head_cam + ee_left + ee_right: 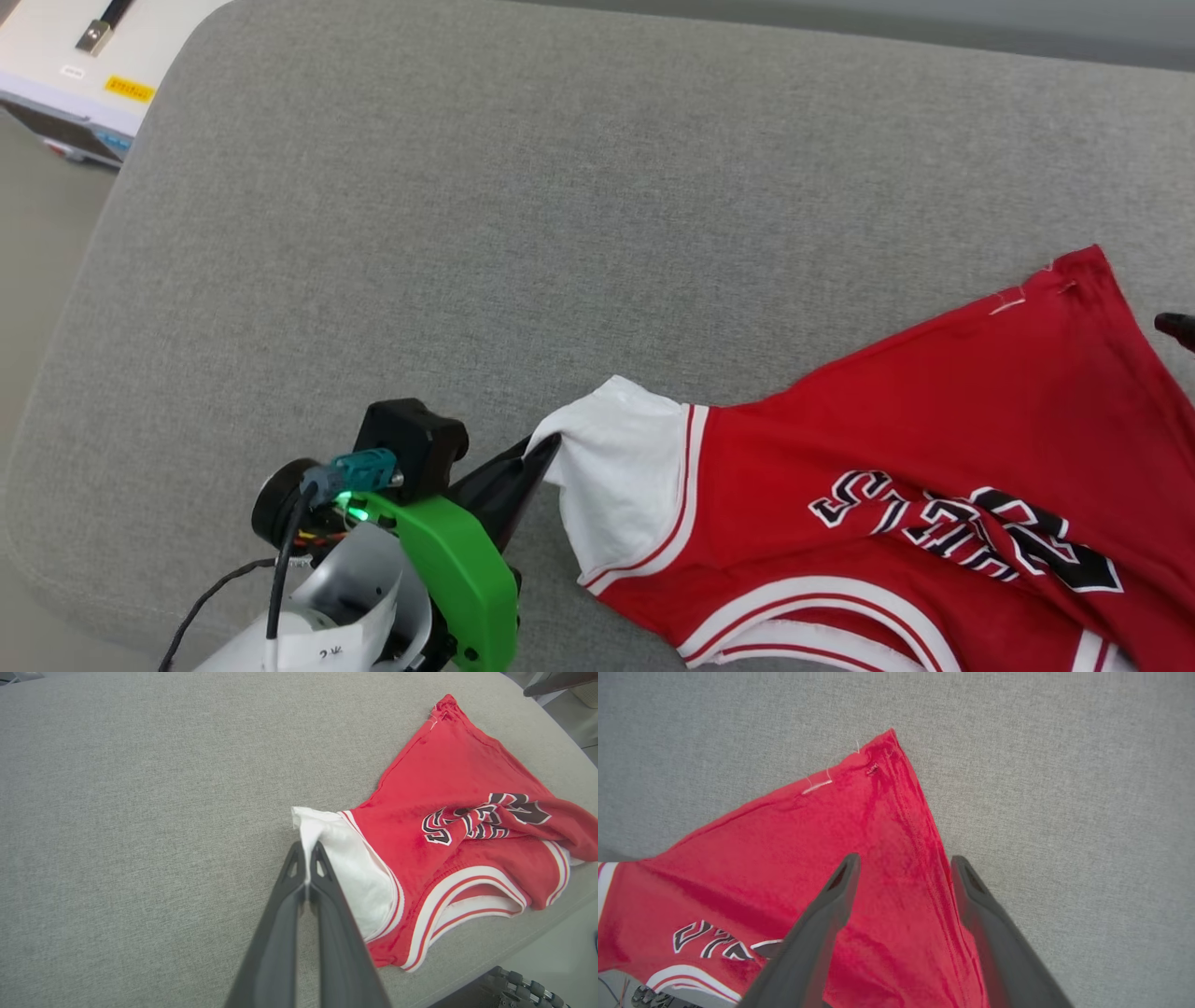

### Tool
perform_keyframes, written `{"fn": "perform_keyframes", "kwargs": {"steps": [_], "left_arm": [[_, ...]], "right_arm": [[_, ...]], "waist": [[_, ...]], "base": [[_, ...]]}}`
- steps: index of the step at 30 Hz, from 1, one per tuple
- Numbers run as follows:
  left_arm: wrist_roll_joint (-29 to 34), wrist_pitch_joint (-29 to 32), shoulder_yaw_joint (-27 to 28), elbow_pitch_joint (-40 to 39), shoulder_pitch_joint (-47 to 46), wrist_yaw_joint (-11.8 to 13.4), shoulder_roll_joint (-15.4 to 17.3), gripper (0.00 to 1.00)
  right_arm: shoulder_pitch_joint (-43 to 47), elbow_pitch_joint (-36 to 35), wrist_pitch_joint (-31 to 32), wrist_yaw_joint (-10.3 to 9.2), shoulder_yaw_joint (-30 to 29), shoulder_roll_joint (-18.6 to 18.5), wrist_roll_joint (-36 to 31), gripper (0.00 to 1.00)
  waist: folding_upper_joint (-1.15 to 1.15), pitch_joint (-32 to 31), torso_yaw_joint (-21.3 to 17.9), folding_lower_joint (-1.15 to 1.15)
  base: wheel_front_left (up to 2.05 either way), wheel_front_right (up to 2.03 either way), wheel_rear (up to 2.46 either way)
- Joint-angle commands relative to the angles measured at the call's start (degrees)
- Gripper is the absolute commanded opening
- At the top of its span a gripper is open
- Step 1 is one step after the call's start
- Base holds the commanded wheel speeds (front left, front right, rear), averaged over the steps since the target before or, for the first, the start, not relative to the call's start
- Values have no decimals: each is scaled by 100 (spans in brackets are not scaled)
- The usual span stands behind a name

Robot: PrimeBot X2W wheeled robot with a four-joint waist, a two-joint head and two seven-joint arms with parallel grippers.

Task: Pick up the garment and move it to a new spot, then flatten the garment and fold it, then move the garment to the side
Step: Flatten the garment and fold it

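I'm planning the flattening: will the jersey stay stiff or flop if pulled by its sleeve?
Likely floppy: the garment lies wrinkled, its print creased. Pulled by the sleeve pinched in the left gripper, it would probably stretch and trail, not slide as one sheet. It looks thin, so light.

My head camera looks down from above the left gripper (540,453). Both wrist cameras share the garment (878,835), close beyond their fingers (822,914).
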Motion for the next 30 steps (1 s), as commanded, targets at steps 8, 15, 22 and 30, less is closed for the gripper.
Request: {"fn": "perform_keyframes", "kwargs": {"steps": [8,15,22,30], "left_arm": [[113,-139,-51,64,-229,-111,-206,0],[119,-263,-86,179,-316,-198,-312,0],[90,-335,-65,295,-349,-235,-330,0],[42,-371,-7,403,-359,-244,-288,0]], "right_arm": [[-766,771,39,-4,256,-254,-404,100],[-776,1209,36,-4,499,-445,-531,100],[-544,1420,175,-4,778,-539,-464,37],[-445,1502,-81,-4,787,-545,-333,0]], "waist": [[0,748,677,0],[0,956,851,0],[0,1002,919,0],[0,868,894,0]], "base": [[0,0,0],[0,0,0],[0,0,0],[0,0,0]]}}
